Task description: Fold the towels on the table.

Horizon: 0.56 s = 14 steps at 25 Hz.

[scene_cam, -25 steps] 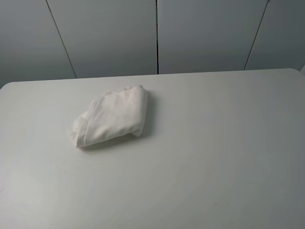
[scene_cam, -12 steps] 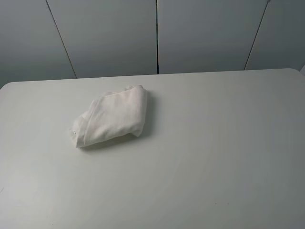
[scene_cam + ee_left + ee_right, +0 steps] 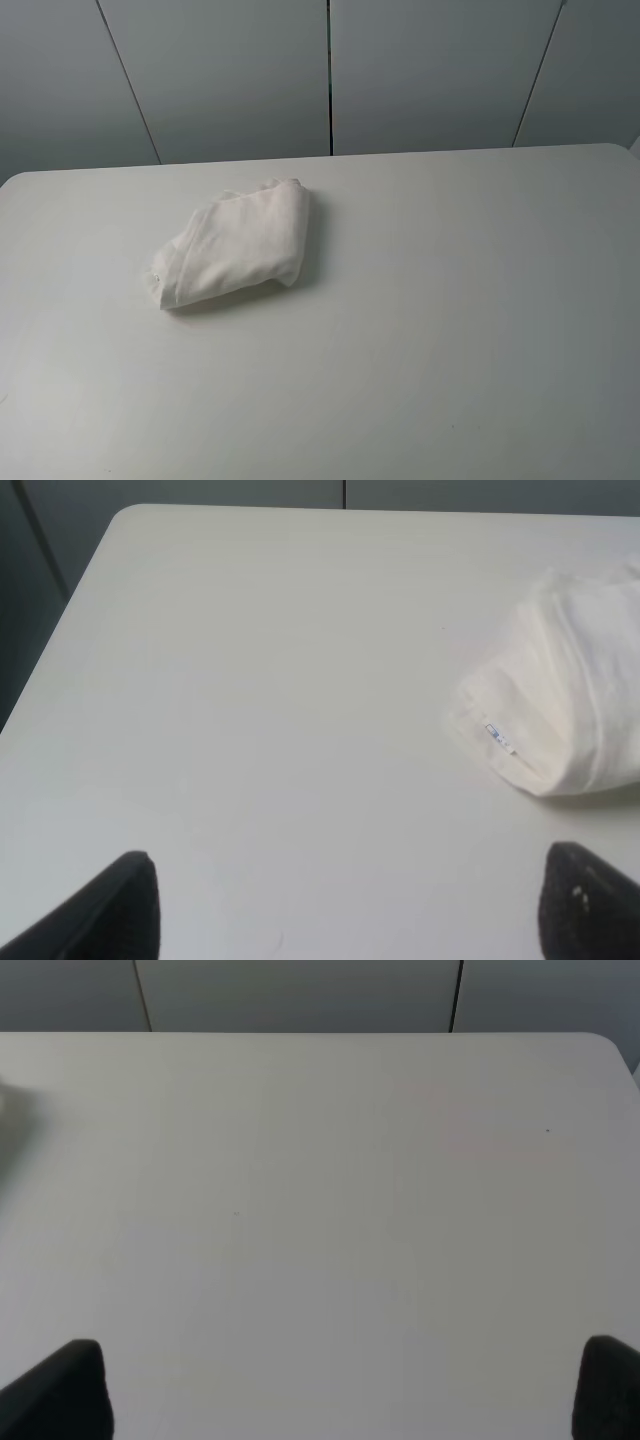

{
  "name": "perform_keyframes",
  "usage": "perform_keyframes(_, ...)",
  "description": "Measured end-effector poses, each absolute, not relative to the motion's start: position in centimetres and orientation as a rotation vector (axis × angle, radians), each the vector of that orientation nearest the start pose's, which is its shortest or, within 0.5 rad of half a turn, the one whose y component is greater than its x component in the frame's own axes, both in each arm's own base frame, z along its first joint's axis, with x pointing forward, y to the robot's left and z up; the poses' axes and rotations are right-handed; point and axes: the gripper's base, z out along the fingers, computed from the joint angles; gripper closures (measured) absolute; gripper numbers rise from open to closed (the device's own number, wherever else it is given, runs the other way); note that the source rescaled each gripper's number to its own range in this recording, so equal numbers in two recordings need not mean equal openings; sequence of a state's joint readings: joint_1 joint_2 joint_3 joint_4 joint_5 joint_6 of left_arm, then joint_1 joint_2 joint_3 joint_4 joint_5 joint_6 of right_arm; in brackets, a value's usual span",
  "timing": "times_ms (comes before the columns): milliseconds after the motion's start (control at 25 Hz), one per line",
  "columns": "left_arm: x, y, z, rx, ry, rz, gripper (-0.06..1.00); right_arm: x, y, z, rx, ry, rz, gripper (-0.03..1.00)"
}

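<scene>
On white table, left of centre: one towel, bundled, nothing handled.

Nearest item, left gripper (image 3: 345,905): two dark fingertips spread wide at the edge of the left wrist view, holding nothing, hanging over bare tabletop short of the cloth. Right gripper (image 3: 345,1390): likewise spread wide and empty, well apart from the cloth, over the bare right half of the large plain white matte table (image 3: 450,330). Beyond them, soft white terry cloth towel (image 3: 233,256): a loose rumpled bundle, not flat, small dark-printed label (image 3: 496,736) at its near-left corner; the print is too small to read. No change from a second ago: towel and both grippers unmoved. Judged: folding not begun; the bundle probably needs spreading flat first.
</scene>
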<state>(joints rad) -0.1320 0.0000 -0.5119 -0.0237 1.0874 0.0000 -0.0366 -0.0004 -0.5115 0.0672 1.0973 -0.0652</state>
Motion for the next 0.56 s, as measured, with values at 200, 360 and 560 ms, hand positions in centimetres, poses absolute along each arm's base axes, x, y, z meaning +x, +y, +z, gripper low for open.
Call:
perform_keyframes(200, -0.76, -0.09, 27.84, 0.138, 2.056, -0.11, -0.04, -0.77, 0.57, 27.76, -0.035, 2.067, 0.018, -0.03)
perform_keyframes(360, -0.76, -0.09, 27.84, 0.138, 2.056, -0.11, -0.04, -0.77, 0.57, 27.76, -0.035, 2.067, 0.018, -0.03)
perform_keyframes(560, -0.76, -0.09, 27.84, 0.138, 2.056, -0.11, -0.04, -0.77, 0.57, 27.76, -0.035, 2.067, 0.018, -0.03)
